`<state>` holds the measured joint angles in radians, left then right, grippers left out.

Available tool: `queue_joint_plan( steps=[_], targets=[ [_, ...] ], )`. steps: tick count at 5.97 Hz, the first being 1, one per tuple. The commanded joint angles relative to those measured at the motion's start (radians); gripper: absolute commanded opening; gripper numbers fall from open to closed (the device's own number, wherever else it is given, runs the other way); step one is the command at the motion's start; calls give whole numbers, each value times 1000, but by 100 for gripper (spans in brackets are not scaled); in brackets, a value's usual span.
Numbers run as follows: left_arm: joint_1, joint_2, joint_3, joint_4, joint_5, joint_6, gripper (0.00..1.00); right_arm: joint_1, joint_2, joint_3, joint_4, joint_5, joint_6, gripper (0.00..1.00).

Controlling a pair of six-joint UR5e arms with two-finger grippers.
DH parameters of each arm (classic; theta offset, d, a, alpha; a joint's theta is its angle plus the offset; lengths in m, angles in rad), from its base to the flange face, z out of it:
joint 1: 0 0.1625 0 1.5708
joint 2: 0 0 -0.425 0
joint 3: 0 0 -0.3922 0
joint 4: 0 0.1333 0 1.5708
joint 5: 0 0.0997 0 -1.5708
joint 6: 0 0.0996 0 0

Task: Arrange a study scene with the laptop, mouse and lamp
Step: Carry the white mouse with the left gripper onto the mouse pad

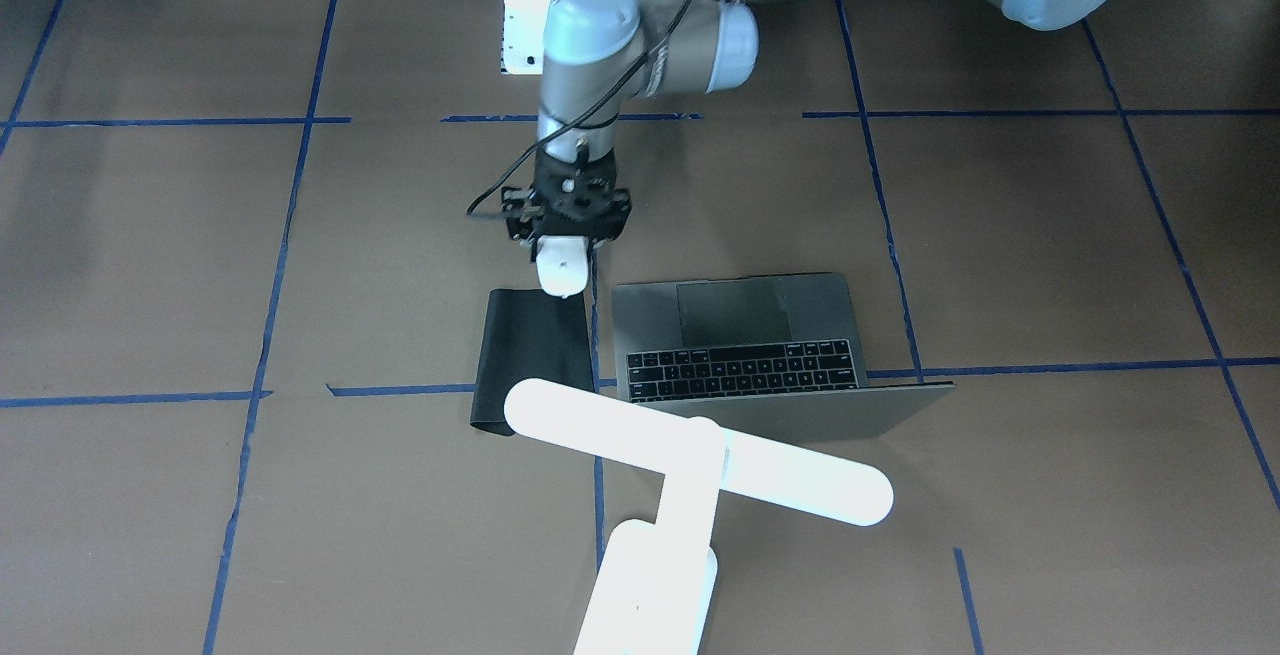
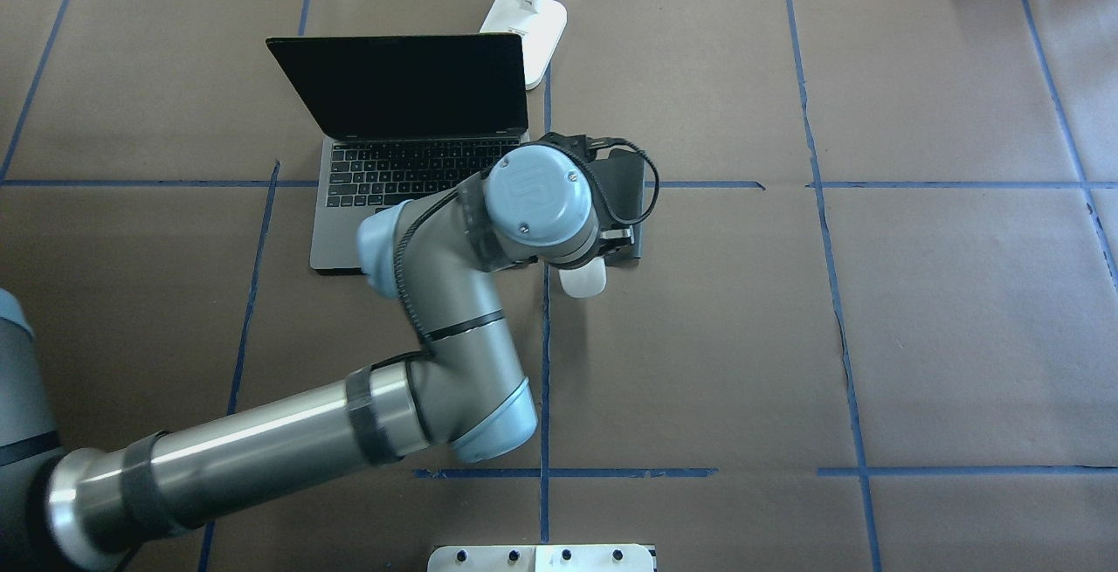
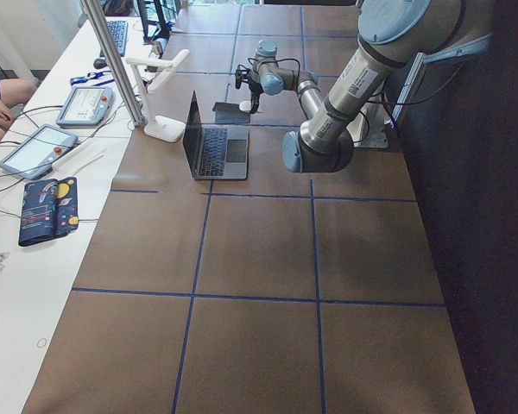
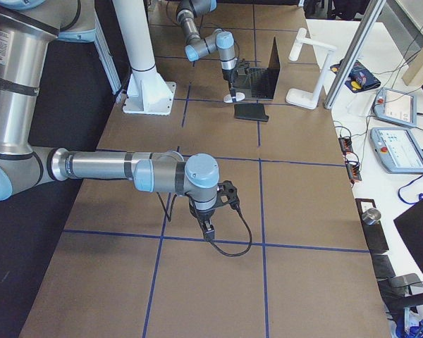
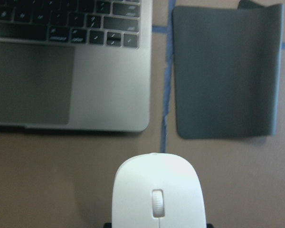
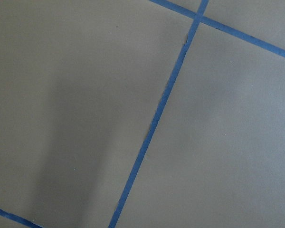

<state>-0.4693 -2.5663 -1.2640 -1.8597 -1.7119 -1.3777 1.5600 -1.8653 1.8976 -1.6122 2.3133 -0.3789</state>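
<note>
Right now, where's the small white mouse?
Front-facing view: the small white oval mouse sits in the left end effector, at the flat black mat's edge, beside the dark-grey laptop.

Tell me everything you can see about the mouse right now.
The mouse is small, white and oval, smooth like glossy plastic, with a grey scroll wheel on its centre line. The left gripper clamps its rear end, and its nose points away from the robot. It sits level, just short of the black mat and the laptop's near corner, touching neither. It is held above the table.
</note>
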Motion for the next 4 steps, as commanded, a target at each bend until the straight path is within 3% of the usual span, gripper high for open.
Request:
queue_joint_plan(
  steps=[1, 2, 3, 4],
  targets=[
    [-20, -161, 266, -113, 0, -3, 9, 0, 0, -6, 0, 0, 0, 100],
    [-28, -213, 363, -160, 0, -7, 12, 0, 0, -8, 0, 0, 0, 100],
    [-54, -221, 373, -161, -43, -7, 54, 0, 0, -9, 0, 0, 0, 100],
    [-78, -221, 373, -158, -87, -4, 86, 0, 0, -8, 0, 0, 0, 100]
  ],
)
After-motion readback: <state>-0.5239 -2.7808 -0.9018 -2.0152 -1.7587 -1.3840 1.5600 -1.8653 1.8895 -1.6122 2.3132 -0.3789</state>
